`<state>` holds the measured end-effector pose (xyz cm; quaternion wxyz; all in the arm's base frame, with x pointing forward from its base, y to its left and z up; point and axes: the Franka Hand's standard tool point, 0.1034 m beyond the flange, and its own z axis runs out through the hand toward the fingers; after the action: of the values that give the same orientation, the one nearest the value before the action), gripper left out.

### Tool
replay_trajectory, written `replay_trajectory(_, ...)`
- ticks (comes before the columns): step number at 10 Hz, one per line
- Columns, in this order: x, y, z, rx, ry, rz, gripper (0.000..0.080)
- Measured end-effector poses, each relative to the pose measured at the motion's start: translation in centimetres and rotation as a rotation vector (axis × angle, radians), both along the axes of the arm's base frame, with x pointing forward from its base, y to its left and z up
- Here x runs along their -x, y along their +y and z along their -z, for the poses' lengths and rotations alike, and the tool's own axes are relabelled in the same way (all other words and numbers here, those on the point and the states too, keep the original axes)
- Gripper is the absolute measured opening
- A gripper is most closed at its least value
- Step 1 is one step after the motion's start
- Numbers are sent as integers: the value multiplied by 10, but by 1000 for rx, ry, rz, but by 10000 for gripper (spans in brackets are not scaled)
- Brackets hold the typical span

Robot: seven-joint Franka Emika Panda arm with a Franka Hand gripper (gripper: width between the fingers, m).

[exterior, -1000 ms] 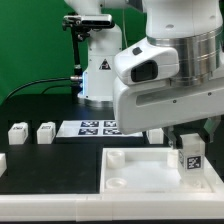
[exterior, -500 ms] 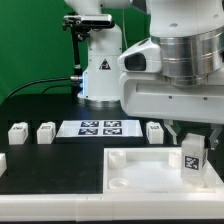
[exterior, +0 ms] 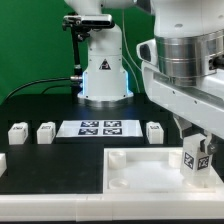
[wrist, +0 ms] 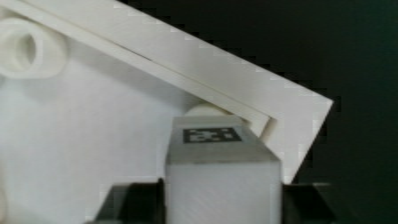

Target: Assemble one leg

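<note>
My gripper is shut on a white leg with a black-and-white tag on its face. It holds the leg upright over the near corner, on the exterior view's right, of the large white tray-like part. In the wrist view the leg fills the gap between my dark fingers, its tagged end at the tray's corner. A round corner hole of the tray shows farther off. Whether the leg's tip touches the tray I cannot tell.
Three more white legs stand in a row on the black table. The marker board lies between them. A white robot base stands behind it. A white part edge shows at the exterior view's left.
My arm has moved toward the exterior view's right with the leg in it, by a small step each frame. The loose legs have not moved, but the tray has slid slightly to the right.
</note>
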<state>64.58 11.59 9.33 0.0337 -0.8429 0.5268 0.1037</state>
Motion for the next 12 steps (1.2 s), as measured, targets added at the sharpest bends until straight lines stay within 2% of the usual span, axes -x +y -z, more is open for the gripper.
replay_trajectory(1,0,0,0,-6,-6,-39,468)
replay_trajectory(2,0,1,0,-6,-7,-44,586)
replay_trajectory(3,0,0,1,-12,-16,-104,586)
replay_trajectory(4,1,-3,4,-42,-47,-313,637)
replay_trajectory(8,3,2,6,-112,-128,-870,649)
replay_trajectory(12,2,4,4,-136,-170,-1346,649)
